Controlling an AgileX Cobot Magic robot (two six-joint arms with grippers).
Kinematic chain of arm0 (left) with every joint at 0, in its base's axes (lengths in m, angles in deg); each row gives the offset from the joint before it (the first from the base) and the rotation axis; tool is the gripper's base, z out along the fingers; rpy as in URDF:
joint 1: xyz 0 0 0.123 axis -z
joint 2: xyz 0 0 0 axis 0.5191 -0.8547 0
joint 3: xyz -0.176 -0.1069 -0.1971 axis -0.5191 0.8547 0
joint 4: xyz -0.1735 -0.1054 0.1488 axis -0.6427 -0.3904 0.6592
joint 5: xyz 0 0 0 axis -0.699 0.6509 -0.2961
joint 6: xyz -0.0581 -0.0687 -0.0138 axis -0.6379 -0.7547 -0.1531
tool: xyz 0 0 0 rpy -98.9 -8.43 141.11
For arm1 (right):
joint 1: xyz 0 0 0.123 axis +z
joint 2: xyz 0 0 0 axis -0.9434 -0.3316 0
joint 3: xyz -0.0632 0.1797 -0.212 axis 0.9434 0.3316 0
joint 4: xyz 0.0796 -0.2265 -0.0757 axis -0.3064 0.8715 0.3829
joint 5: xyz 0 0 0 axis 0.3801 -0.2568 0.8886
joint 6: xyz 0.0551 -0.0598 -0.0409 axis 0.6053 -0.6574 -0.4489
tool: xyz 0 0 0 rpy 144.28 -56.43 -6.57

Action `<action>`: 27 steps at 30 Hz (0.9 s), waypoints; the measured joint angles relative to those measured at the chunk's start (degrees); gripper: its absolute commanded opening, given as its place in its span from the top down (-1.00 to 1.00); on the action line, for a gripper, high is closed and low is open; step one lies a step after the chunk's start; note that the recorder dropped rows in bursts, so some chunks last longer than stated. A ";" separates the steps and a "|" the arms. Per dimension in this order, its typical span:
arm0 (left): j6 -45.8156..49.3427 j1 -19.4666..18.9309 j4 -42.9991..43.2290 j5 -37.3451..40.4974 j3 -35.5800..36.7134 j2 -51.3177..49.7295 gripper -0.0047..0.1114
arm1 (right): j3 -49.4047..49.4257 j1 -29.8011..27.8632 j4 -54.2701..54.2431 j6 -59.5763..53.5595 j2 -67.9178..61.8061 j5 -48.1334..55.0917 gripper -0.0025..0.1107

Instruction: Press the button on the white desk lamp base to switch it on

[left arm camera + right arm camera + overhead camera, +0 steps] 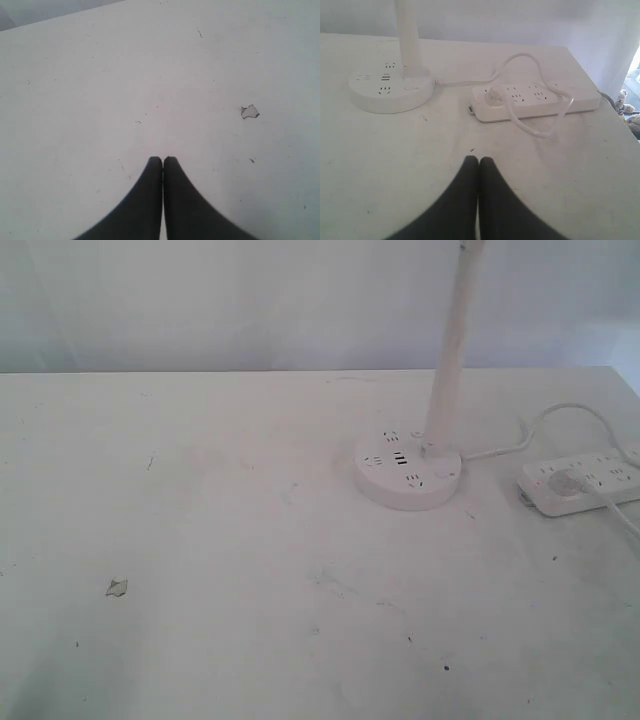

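Note:
The white desk lamp base [407, 472] is a round flat disc with sockets and USB ports in its top, and a tall white pole [450, 350] rises from it. It shows in the right wrist view too, the lamp base [390, 89] lying well beyond my right gripper [479, 160], which is shut with nothing in it. My left gripper [163, 160] is shut and empty above bare table, with no lamp in its view. Neither gripper appears in the exterior view. The button itself I cannot make out.
An oblong white power strip [585, 478] with a plugged-in cable [540, 131] lies to the right of the lamp base, near the table's right edge [600, 95]. A small chip [117, 587] marks the white tabletop at the left.

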 measured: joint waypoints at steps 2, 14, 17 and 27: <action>0.00 0.00 0.00 0.00 0.00 0.00 0.92 | 0.00 0.00 0.00 0.00 0.00 0.00 0.96; 0.00 0.00 0.00 0.00 0.00 0.00 0.92 | 0.00 0.00 3.63 0.00 0.00 0.24 0.96; 0.00 0.00 0.00 0.00 0.00 0.00 0.92 | 0.00 0.00 4.74 0.00 0.00 0.24 0.96; 0.00 0.00 0.00 0.00 0.00 0.00 0.92 | 0.00 0.00 5.27 0.00 0.00 -0.76 0.96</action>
